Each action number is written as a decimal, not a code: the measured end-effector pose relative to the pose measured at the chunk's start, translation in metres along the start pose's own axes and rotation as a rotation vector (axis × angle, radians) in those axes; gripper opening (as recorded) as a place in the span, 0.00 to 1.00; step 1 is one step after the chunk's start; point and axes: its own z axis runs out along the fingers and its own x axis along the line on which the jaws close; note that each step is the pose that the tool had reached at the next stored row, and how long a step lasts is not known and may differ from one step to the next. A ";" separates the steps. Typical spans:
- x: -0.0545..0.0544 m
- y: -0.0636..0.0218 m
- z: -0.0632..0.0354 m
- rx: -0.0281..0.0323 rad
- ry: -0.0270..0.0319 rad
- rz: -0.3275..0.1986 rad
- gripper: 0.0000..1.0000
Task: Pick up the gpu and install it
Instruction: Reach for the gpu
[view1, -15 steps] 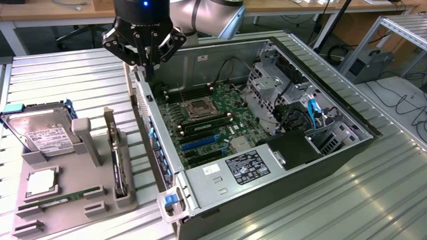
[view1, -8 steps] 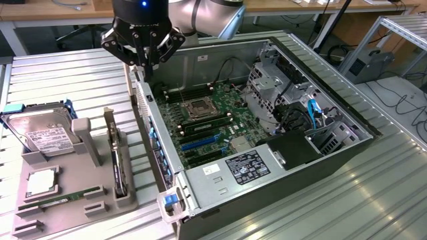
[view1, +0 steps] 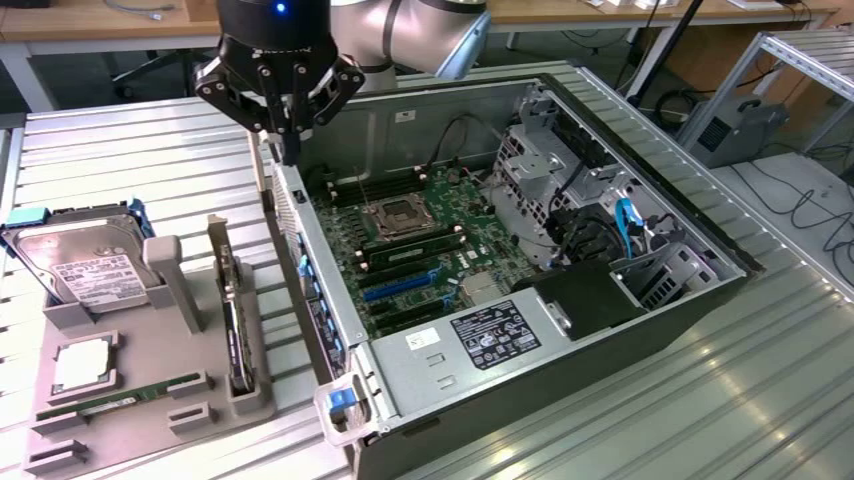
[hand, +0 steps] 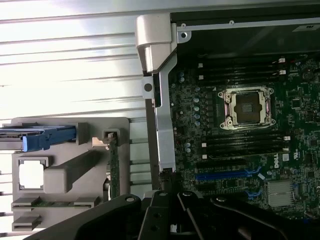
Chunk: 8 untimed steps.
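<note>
Nearest the exterior camera, your gpu (view1: 236, 338) stands on edge in the grey tray (view1: 147, 355), beside the open computer case (view1: 601, 380). Your gripper (view1: 284, 147) hangs farther back over the case wall beside that tray, fingers pinched together, empty.

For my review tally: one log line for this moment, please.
claw: shut, empty | position: over case wall | gpu: standing in gray holder, not held
</note>
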 end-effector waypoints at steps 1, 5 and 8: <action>0.000 0.0000 0.0000 0.0000 0.0000 0.000 0.11; 0.003 -0.0002 -0.0001 0.0000 0.0000 0.000 0.11; 0.007 -0.0005 -0.0002 0.0000 0.0000 0.000 0.11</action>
